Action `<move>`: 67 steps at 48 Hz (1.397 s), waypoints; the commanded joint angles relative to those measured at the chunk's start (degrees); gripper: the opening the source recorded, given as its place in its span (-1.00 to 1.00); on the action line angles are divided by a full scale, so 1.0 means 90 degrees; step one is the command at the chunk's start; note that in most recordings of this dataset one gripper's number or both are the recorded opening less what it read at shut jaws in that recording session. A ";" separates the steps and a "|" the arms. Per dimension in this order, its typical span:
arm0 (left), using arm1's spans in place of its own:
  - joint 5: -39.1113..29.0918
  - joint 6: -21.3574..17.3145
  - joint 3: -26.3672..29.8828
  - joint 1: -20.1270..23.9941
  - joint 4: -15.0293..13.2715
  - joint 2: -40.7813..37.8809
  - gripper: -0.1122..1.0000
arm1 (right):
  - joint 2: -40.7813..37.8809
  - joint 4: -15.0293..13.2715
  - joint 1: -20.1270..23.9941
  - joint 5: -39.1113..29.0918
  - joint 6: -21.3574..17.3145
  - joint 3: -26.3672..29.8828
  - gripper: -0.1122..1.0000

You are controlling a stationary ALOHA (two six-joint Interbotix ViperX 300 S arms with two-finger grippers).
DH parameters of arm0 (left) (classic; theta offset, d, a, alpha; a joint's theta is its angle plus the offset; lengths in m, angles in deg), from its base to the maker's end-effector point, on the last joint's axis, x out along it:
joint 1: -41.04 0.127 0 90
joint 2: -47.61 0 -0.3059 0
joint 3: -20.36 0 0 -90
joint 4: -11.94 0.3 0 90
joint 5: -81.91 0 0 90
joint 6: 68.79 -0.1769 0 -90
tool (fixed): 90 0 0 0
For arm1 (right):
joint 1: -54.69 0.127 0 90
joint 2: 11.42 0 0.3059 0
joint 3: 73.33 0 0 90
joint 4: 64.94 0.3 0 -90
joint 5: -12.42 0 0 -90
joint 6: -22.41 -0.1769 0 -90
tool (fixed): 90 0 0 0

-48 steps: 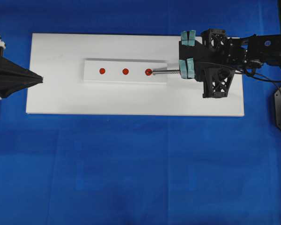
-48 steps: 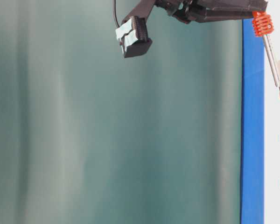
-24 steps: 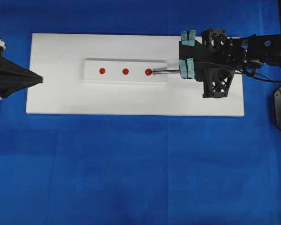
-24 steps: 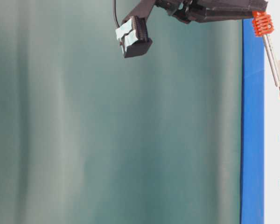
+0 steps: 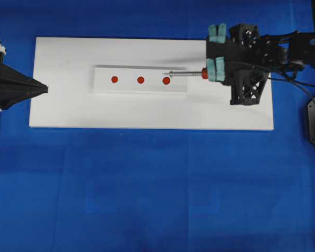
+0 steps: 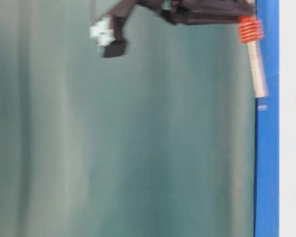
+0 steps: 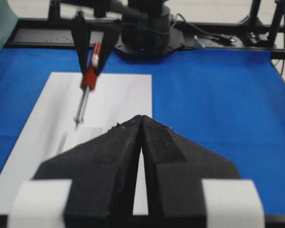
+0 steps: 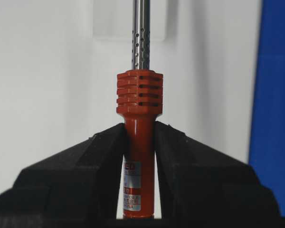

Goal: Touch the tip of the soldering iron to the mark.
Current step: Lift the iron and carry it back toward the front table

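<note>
1. Lifted since the earlier frames, the soldering iron (image 5: 189,73) no longer rests its tip (image 5: 170,73) on the rightmost red dot (image 5: 166,81); in the overhead view the tip now shows just above that dot, and the table-level view, blurred, shows the shaft raised clear of the white surface.
2. At far left, the left pincer (image 5: 44,88) is a matte black wedge, its two tapered fingers pressed together with only a thin seam between them, grasping nothing; it sits at the left edge of the flat white board (image 5: 68,113).
3. On that board lies a narrower white strip (image 5: 102,86) bearing three small round red dots in a row.
4. To the right, the right pincer (image 5: 212,73), with pale teal padding on its fingers, is clenched on the iron's smooth orange-red handle just behind the ribbed collar (image 8: 139,92); the perforated silver shaft (image 8: 141,33) points left toward the strip.
5. Under everything spreads the blue cloth-covered counter (image 5: 157,189).
</note>
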 commanded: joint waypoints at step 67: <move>0.0146 0.0000 0.0068 -0.0010 0.0000 -0.0020 -0.80 | 0.1279 -0.0342 0.2246 -0.0566 -0.2686 0.0225 -0.68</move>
